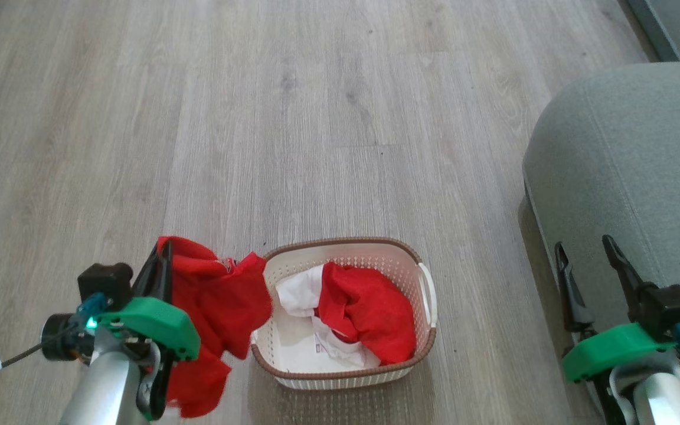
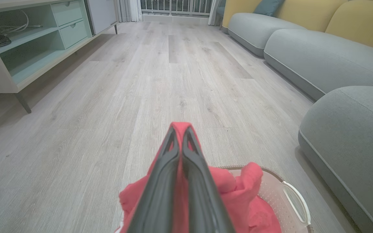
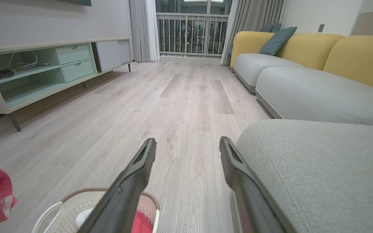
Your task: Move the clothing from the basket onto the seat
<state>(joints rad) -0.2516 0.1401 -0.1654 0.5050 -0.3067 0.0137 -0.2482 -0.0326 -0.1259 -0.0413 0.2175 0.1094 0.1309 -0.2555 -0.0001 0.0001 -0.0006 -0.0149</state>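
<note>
Clothing (image 1: pixel 216 301) hangs clamped in the left gripper (image 2: pixel 180 131), just left of the basket (image 1: pixel 346 243), where another red garment (image 1: pixel 369 313) lies. The seat (image 1: pixel 629 153) at right holds none yet; the right gripper (image 1: pixel 584 243) has its jaws apart.

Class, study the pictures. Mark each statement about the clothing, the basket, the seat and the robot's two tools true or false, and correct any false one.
1. The left tool is shut on a red garment. True.
2. The basket is empty. False: a red and white garment lies in it.
3. The right tool is open and holds nothing. True.
4. The basket stands on the seat. False: it stands on the floor, beside the seat.
</note>
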